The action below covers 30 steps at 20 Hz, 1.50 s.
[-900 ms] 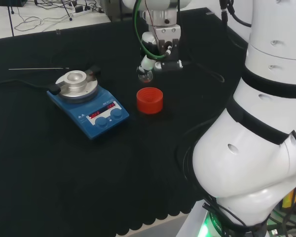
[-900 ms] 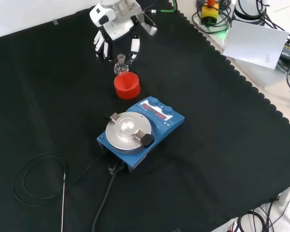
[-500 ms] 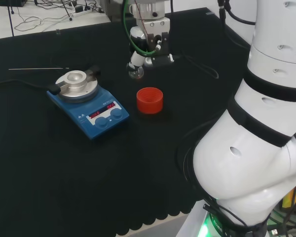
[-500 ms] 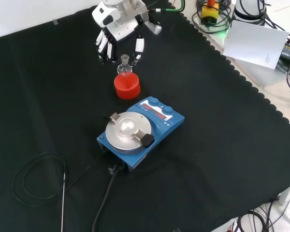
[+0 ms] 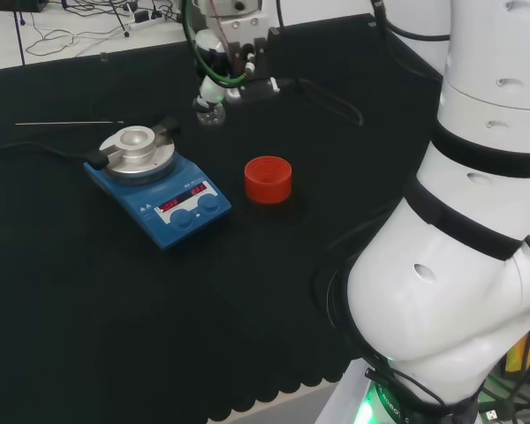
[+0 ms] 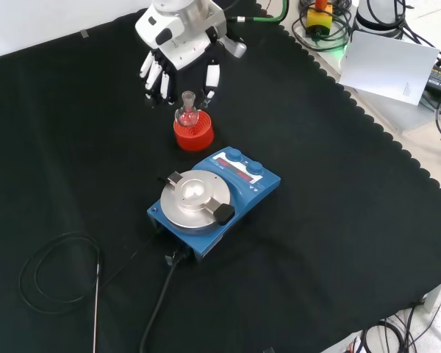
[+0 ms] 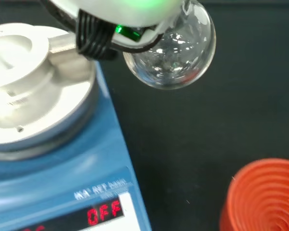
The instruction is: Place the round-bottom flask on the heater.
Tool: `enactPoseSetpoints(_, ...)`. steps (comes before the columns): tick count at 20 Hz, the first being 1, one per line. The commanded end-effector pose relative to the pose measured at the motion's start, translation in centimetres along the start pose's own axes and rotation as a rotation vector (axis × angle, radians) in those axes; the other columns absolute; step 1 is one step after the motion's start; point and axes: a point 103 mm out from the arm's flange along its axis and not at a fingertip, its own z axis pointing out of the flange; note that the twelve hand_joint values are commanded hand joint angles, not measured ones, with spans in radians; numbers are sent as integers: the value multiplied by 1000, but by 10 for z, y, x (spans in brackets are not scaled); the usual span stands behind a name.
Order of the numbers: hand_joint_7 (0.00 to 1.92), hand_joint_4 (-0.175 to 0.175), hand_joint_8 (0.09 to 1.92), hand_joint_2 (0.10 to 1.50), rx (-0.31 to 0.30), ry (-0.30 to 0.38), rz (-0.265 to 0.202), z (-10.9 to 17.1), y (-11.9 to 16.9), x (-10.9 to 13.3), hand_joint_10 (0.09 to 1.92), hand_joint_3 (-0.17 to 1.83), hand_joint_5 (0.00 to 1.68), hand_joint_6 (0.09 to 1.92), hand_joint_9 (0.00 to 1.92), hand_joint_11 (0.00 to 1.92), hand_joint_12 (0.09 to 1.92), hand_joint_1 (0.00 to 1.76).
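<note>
Above the worktop, the hand [image 6: 178,44] pinches the round-bottom flask [image 5: 211,109] upright by its neck, with the heater [image 5: 155,188] lying toward seven o'clock in the head view.

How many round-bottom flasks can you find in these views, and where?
1: the round-bottom flask hangs in the hand, above the cloth between the red stand and the heater. Other clear glassware might go unnoticed.

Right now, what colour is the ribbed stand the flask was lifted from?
Red, with ribbed rings inside; the stand shows best in the front view.
</note>
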Motion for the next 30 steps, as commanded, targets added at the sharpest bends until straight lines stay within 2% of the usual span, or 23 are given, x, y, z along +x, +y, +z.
enactPoseSetpoints(1,525,-5,672,660,33,-53,-80,-7,26,58,525,770,1147,944,798,576,1272,1138)
enactPoseSetpoints(5,524,-4,672,660,49,-68,-122,-7,41,81,525,770,1147,944,798,576,1272,1138)
enactPoseSetpoints(11,523,-1,672,659,67,-63,-159,-4,59,98,525,772,1147,944,798,576,1272,1137)
enactPoseSetpoints(25,517,2,671,658,100,-73,-210,10,73,117,524,774,1148,945,796,576,1271,1137)
enactPoseSetpoints(30,517,3,671,657,113,-74,-209,14,77,117,524,775,1148,945,796,576,1271,1137)
